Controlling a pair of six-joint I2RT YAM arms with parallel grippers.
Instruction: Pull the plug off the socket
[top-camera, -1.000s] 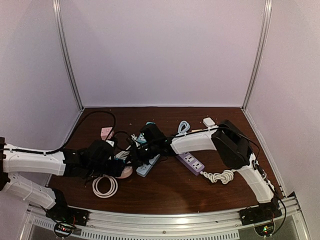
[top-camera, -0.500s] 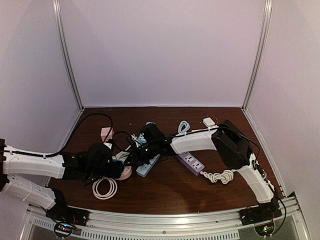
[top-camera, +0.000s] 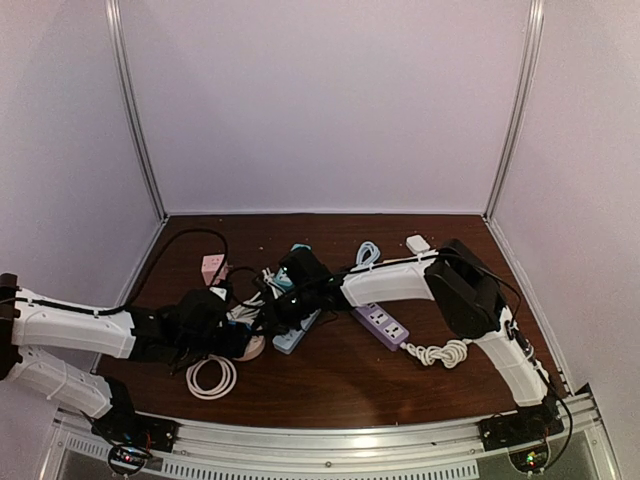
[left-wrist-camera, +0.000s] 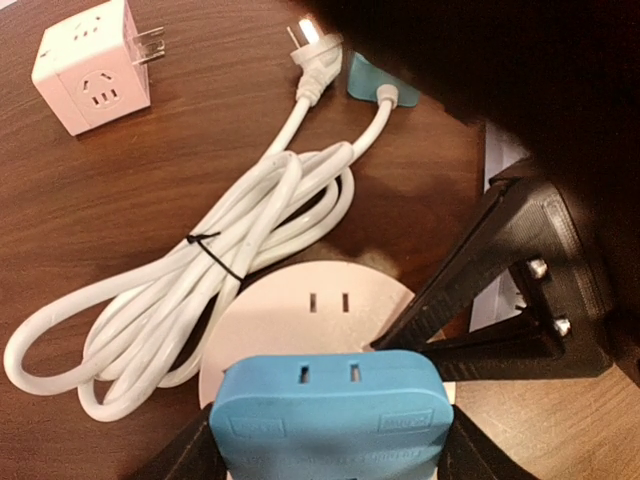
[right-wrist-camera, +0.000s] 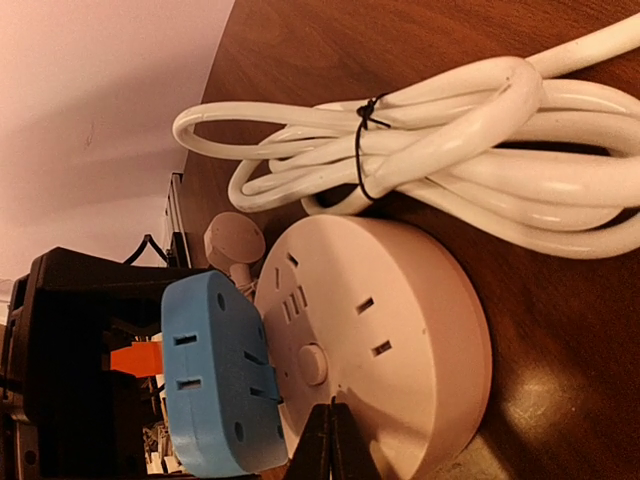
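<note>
A blue plug (left-wrist-camera: 330, 410) sits between my left gripper's (left-wrist-camera: 330, 445) black fingers, which are shut on its sides. It is tilted off the face of a round pinkish-white socket (left-wrist-camera: 320, 300). In the right wrist view the plug (right-wrist-camera: 215, 380) leans away from the socket (right-wrist-camera: 400, 340), with its prongs just showing at the socket's face. My right gripper (right-wrist-camera: 330, 420) is shut, its tips pressed on the socket's top. In the top view the left gripper (top-camera: 225, 335) and the right gripper (top-camera: 275, 312) meet over the socket (top-camera: 252, 346). The plug is hidden there.
A tied white cable coil (left-wrist-camera: 220, 270) lies beside the socket. A pink cube adapter (left-wrist-camera: 90, 70) lies farther off. In the top view there are a blue power strip (top-camera: 293, 337), a purple power strip (top-camera: 380, 325), a white cord ring (top-camera: 210, 375) and a knotted cord (top-camera: 440, 352).
My left arm has barely moved, its gripper still at the socket. The right arm has stayed in place.
</note>
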